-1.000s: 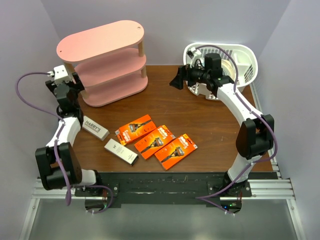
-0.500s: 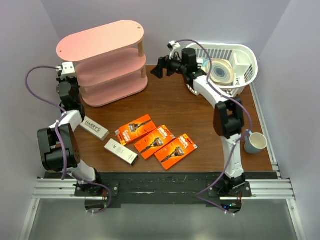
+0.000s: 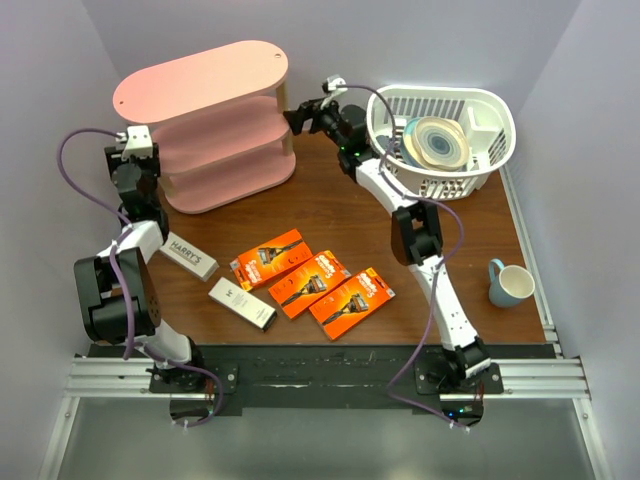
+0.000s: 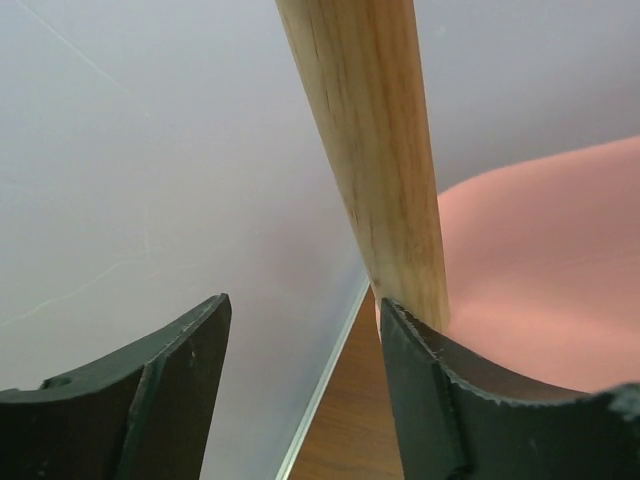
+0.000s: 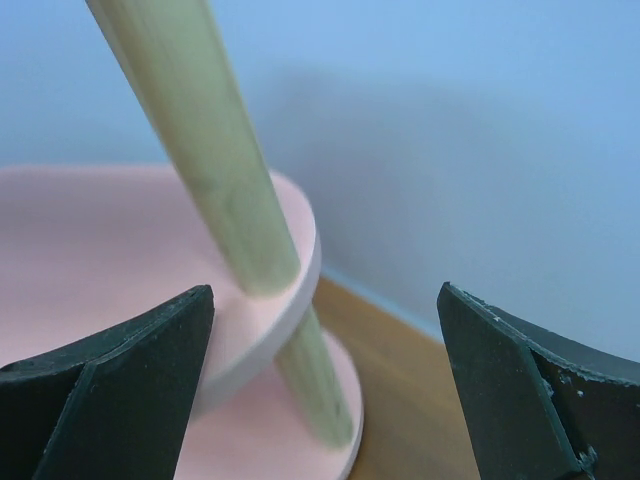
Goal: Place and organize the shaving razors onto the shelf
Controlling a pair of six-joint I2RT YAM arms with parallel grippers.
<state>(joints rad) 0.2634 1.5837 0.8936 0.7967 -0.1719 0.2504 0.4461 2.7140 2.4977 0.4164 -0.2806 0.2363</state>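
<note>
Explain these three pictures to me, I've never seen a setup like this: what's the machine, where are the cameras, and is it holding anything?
These are two robot arms bolted at the near edge of a brown table. The wide picture looks down from above; the two close-ups come from a camera on each wrist, showing that arm's own claw. On the table lie three orange razor packs, two slim pale boxes, a blue mug, a white basket and a pink three-tier shelf. The left claw and right claw are at opposite ends of the shelf, each open beside a wooden post, holding nothing.
</note>
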